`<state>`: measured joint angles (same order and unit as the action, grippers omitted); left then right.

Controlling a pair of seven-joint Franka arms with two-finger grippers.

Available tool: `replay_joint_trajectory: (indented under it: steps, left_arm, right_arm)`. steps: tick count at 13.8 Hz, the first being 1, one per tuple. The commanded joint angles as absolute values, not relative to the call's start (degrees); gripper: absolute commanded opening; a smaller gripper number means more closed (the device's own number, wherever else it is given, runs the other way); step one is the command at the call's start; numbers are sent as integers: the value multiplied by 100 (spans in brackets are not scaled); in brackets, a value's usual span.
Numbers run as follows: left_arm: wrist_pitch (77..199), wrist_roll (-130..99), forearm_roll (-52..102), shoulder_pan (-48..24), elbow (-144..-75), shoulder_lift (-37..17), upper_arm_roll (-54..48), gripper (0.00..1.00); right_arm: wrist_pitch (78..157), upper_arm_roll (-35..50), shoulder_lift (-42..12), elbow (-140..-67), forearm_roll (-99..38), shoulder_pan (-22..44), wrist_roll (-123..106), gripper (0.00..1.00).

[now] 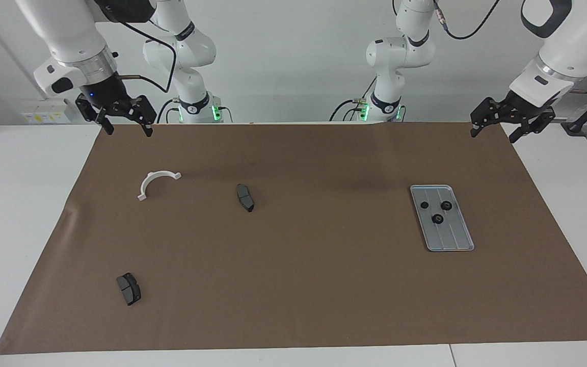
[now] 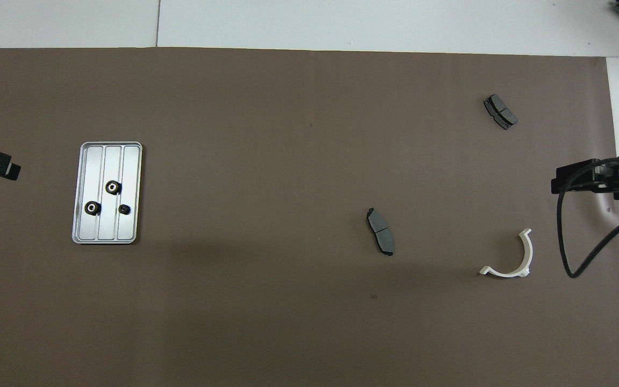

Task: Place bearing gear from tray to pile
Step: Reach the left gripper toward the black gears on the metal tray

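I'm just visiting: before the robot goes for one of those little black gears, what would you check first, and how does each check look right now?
1. Gears on the tray: ok, three gears lie in it, apart.
2. Left gripper ready to grasp: ok, open and empty, up over the middle of the mat's edge at its own end.
3. Right gripper out of the way: ok, open, waiting over the mat's edge.
4. Drop area: ok, bare mat among the white bracket and two dark pads.
5. Path from tray to pile: ok, nothing stands between.

No legible text, labels or numbers anywhere.
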<state>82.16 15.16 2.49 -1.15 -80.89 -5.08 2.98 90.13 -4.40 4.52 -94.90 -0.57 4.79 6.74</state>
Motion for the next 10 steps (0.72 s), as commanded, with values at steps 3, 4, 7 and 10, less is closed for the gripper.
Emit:
replay_joint_trajectory:
  steps: [3,4,7,10]
  left_arm:
    - [8305,1600,246,-123,-8393,-299,316,100]
    - [8314,1617,246,-123,-8498,-255,316,100]
    - [9032,1556,246,-114,-9418,157,325,100]
    - [9824,1512,246,-123,-10194,282,325,100]
  right_arm:
    - [8895,-413,457,-9422,-149,431,721,100]
    - [8895,-413,457,-9422,-149,431,721,100]
    - [8895,-413,457,-9422,-149,431,721,100]
    - [8895,-413,457,-9422,-149,431,721,100]
